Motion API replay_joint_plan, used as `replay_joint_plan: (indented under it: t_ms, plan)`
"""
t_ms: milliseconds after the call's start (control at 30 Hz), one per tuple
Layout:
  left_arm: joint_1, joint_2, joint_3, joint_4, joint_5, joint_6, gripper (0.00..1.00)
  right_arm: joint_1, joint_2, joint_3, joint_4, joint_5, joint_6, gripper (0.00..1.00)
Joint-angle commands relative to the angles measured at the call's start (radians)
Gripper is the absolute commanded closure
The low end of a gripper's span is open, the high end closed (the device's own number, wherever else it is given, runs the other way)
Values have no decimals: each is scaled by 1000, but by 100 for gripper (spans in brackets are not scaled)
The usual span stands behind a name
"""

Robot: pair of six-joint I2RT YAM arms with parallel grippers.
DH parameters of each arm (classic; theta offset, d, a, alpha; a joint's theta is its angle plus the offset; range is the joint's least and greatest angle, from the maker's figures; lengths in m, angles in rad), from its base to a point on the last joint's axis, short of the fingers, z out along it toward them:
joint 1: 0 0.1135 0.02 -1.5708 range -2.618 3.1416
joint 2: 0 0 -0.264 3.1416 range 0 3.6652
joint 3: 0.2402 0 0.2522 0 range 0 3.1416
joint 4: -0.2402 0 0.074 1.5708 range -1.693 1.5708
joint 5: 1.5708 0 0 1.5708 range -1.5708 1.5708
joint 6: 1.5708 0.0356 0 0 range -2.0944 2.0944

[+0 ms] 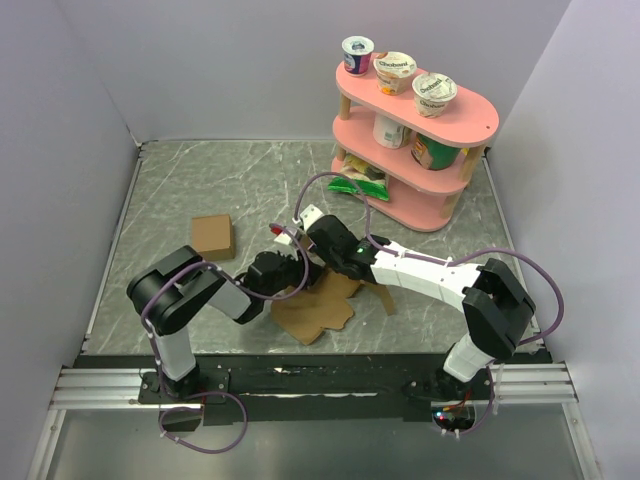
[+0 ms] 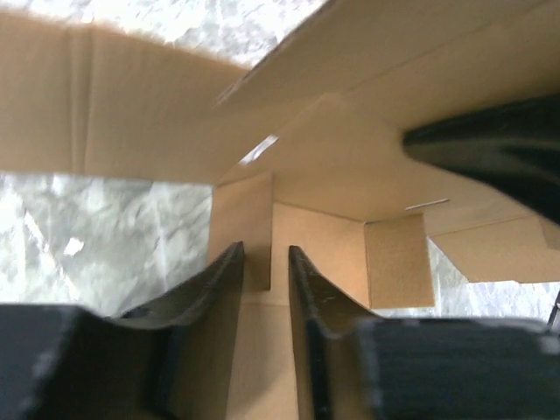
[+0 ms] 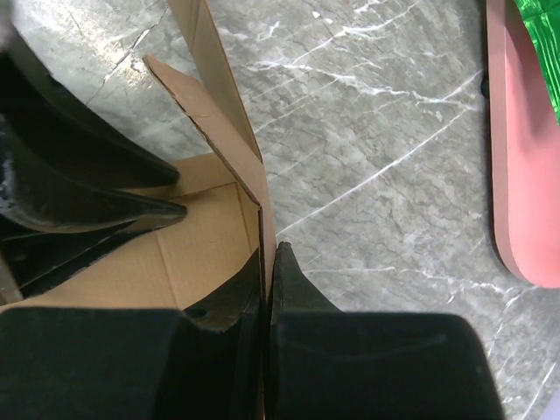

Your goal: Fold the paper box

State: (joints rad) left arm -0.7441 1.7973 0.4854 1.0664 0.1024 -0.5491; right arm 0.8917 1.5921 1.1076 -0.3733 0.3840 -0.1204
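Observation:
The paper box (image 1: pixel 328 306) is a brown cardboard cutout lying partly flat between the two arms, with some panels raised. My right gripper (image 3: pixel 269 249) is shut on one upright wall of the paper box (image 3: pixel 210 232), one finger on each side. Above the inner panels of the paper box (image 2: pixel 157 114) my left gripper (image 2: pixel 267 254) holds its jaws a narrow gap apart, and bare cardboard shows through the gap. In the right wrist view the left gripper's fingers (image 3: pixel 105 206) reach in from the left. In the top view the left gripper (image 1: pixel 298 275) and right gripper (image 1: pixel 320 268) meet over the sheet.
A small neat brown cube (image 1: pixel 212 236) sits to the left on the marble table (image 1: pixel 200 180). A pink three-tier shelf (image 1: pixel 415 130) with yogurt cups and a green packet (image 1: pixel 362 185) stands at the back right; its base edge (image 3: pixel 525 175) is near. Walls close three sides.

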Motion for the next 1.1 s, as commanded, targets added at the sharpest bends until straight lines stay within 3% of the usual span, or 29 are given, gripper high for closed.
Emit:
replay_joint_plan:
  t_ms: [0, 133, 233, 300, 433, 700, 800, 1067]
  plan:
    - [-8, -76, -24, 23, -46, -22, 64, -2, 14, 1, 42, -54, 74, 97]
    - [8, -171, -44, -55, -84, -8, 45, -17, -12, -18, 54, -71, 71, 97]
    - [28, -255, -77, -100, -95, 18, 37, -27, -35, -41, 73, -96, 54, 97]
    - [35, -311, -93, -138, -96, 37, 37, -27, -44, -49, 80, -108, 51, 97]
    - [64, -383, -116, -158, -41, 110, 50, -30, -50, -58, 83, -115, 42, 97]
    - [184, -480, 10, -279, -1, 35, 50, -30, -64, -80, 99, -134, 38, 97]
    - [207, -467, 70, -313, -39, -32, 47, -30, -57, -84, 112, -135, 33, 97]
    - [221, -268, 202, -335, 60, -83, 50, -31, -58, -94, 123, -128, 21, 97]
